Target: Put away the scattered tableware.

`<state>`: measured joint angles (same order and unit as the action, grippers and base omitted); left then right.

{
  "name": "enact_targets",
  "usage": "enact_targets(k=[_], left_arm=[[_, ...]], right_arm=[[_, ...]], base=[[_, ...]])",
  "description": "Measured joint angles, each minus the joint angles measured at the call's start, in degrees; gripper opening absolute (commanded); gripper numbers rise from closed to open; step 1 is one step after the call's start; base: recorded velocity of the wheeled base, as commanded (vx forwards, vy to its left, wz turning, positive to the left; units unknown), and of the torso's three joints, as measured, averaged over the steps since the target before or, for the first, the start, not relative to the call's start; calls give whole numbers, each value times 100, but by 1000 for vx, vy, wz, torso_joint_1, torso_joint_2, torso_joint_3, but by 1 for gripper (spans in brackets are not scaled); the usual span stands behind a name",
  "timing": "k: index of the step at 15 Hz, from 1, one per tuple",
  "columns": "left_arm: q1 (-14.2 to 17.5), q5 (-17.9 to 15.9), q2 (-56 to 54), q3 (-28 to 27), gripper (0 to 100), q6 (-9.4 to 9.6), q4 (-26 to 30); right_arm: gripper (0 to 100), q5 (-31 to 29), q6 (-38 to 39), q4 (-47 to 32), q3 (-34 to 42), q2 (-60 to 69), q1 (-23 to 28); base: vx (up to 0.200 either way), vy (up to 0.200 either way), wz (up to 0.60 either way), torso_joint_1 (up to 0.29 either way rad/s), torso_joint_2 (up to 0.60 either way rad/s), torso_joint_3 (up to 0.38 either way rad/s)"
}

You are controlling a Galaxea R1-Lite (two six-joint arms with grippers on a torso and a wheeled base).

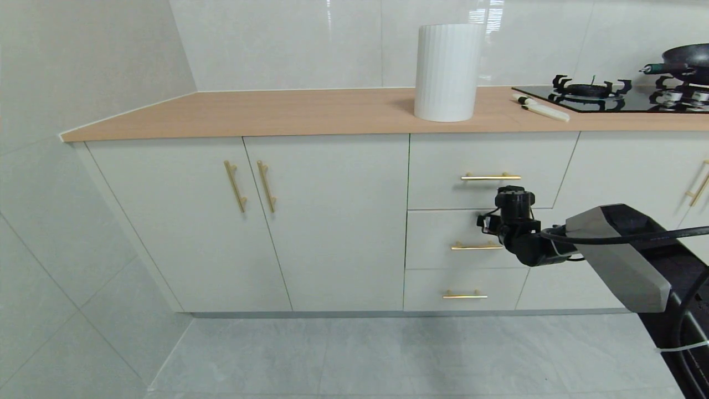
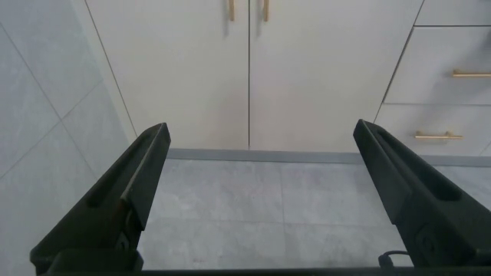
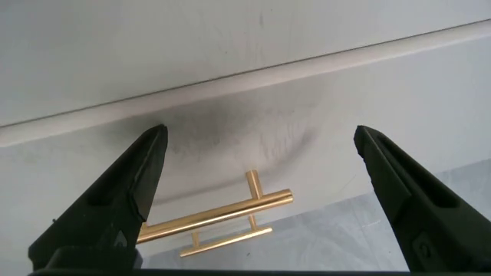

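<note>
Head overlooks cabinets (image 1: 332, 221); right wrist closely faces drawer handle (image 3: 222, 213).

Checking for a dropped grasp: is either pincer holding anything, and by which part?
Nothing is held. The right pincer is open before a gold drawer handle, the left pincer open above the floor.

Closed drawer (image 1: 443, 230) before right end effector (image 3: 258, 138)

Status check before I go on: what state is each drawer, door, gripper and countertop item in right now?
Top drawer: shut.
Middle drawer: shut.
Bottom drawer: shut.
Cabinet doors: both shut.
Right gripper: open, empty, facing the middle drawer's handle.
Left gripper: open, empty.
White container: upright on the counter.
Utensil: lying flat on the counter.
Wok: sitting on the stove.
</note>
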<state>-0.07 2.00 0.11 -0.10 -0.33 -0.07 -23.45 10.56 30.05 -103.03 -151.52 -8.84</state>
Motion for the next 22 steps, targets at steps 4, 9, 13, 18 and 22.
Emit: enact_targets(k=[4, 9, 13, 18, 22], left_arm=[[-2, 0, 0, 0, 100, 0, 0], [-2, 2, 0, 0, 100, 1, 0], [-2, 0, 0, 0, 100, 1, 0], [-2, 0, 0, 0, 100, 0, 0], [-2, 2, 0, 0, 100, 1, 2]], right_arm=[[100, -85, 2, -5, -145, -94, 7], [100, -178, 127, 16, 386, 271, 27], [100, -74, 191, 492, 2249, 1729, -11], [100, -143, -410, 1670, 5353, 4658, -22], [100, -244, -1408, 1954, 7147, 7186, 50]], base=[[0, 0, 0, 0, 0, 0], [0, 0, 0, 0, 0, 0], [0, 0, 0, 0, 0, 0], [0, 0, 0, 0, 0, 0], [0, 0, 0, 0, 0, 0]])
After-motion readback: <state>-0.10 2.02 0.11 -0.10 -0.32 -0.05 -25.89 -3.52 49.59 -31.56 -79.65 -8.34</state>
